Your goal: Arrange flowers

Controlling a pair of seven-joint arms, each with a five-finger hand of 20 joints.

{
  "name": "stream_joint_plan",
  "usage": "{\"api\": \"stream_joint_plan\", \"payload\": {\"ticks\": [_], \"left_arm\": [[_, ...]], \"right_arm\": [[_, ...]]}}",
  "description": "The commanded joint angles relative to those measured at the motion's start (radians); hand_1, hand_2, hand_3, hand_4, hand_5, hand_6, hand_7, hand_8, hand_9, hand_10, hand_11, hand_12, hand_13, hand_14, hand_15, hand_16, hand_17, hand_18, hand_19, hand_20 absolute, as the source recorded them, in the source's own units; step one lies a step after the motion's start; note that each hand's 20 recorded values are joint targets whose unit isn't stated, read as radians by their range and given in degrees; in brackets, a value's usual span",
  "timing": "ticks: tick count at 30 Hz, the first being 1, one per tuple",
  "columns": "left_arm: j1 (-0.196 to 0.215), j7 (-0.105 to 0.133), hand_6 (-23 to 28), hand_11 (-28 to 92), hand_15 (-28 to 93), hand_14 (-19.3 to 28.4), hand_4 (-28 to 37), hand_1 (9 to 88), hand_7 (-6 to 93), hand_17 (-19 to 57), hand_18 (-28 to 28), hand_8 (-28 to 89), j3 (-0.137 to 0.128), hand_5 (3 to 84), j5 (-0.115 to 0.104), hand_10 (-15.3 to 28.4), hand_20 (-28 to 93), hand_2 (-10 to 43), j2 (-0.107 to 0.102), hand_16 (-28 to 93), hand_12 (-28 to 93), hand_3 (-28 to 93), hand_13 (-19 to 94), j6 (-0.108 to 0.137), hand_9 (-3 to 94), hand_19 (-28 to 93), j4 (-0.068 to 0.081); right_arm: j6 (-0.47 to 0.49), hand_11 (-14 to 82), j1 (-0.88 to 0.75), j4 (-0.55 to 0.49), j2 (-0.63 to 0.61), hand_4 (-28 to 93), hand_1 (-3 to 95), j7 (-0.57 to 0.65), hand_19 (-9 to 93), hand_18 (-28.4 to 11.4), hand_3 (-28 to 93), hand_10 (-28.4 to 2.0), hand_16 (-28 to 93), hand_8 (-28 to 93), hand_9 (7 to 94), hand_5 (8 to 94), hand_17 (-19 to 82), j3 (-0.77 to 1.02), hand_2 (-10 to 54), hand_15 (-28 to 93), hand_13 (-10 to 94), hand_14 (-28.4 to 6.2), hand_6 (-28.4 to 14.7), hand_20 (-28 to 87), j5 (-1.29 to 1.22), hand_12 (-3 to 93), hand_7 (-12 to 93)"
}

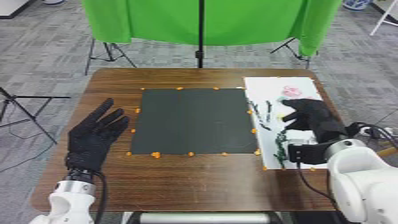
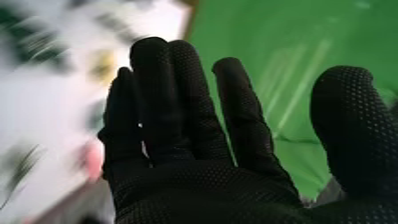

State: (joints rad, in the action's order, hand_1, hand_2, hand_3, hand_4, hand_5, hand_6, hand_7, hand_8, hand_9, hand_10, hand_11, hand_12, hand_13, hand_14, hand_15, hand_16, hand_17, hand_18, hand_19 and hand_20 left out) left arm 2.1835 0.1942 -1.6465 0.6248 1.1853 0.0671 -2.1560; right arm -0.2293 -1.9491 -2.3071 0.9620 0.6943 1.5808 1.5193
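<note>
Right hand (image 1: 311, 116), released over the white sheet (image 1: 266, 84), appears at the selection step; next requires pinching one flower (image 1: 291, 92).

The sheet (image 1: 258, 84) lies on the counter (image 1: 200, 187) right of the mat (image 1: 193, 121), with a flower (image 1: 291, 91) and sprigs (image 1: 281, 145) on it. Beyond the counter, a cloth (image 1: 147, 22) hangs behind the mat, a tripod (image 1: 33, 118) left of it.

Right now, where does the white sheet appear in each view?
Head view: white sheet on the table's right side, partly covered by the right hand.
Right wrist view: white sheet beside the hand, away from its thumb.
Shared landmark: green cloth.
</note>
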Motion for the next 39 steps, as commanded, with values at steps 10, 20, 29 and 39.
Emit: {"api": "stream_joint_plan", "payload": {"ticks": [10,20,29,39], "left_arm": [[0.011,-0.010,9.1,24,53,27.5,-21.2,25.5,12.7,-8.5,28.1,-10,-0.009,39.4,-0.002,20.1,4,7.4,0.006,-8,11,79,27,0.004,37.0,58,-0.007],[0.005,-0.017,9.3,24,53,27.5,-21.2,25.4,12.7,-8.5,28.1,-10,-0.007,39.7,0.001,20.3,4,7.4,0.008,-8,11,79,27,0.003,37.2,57,-0.004],[0.018,-0.024,9.4,24,53,27.6,-21.3,25.4,12.3,-8.5,28.1,-10,-0.011,39.8,0.002,20.2,4,7.4,0.008,-8,11,79,27,0.004,37.1,58,-0.011],[0.013,-0.023,9.3,24,53,27.5,-21.3,25.4,12.5,-8.5,28.1,-10,-0.006,39.5,0.001,20.2,4,7.4,0.005,-8,11,79,27,0.006,37.0,58,-0.009]], "right_arm": [[0.138,58.5,0.098,0.053,-0.130,-24,30.2,0.493,93,-28.1,75,-20.2,13,-12,67.0,65.3,31,-0.344,-4.9,80,64,-17.7,-6.9,51,0.865,21.2,16],[0.203,58.3,0.220,0.169,-0.142,-23,30.9,0.520,93,-28.4,73,-20.3,14,-11,67.8,66.5,34,-0.496,-6.6,80,65,-17.9,-7.4,55,0.896,21.5,17],[0.278,58.2,0.227,0.198,-0.127,-22,30.5,0.522,93,-28.4,73,-20.5,14,-11,67.6,67.7,34,-0.528,-7.2,79,65,-18.0,-7.5,56,0.885,21.7,19],[0.303,58.6,0.255,0.218,-0.121,-22,31.7,0.501,93,-28.4,74,-20.6,14,-12,67.6,68.5,34,-0.575,-7.8,80,65,-18.1,-7.3,57,0.895,21.9,21]]}}
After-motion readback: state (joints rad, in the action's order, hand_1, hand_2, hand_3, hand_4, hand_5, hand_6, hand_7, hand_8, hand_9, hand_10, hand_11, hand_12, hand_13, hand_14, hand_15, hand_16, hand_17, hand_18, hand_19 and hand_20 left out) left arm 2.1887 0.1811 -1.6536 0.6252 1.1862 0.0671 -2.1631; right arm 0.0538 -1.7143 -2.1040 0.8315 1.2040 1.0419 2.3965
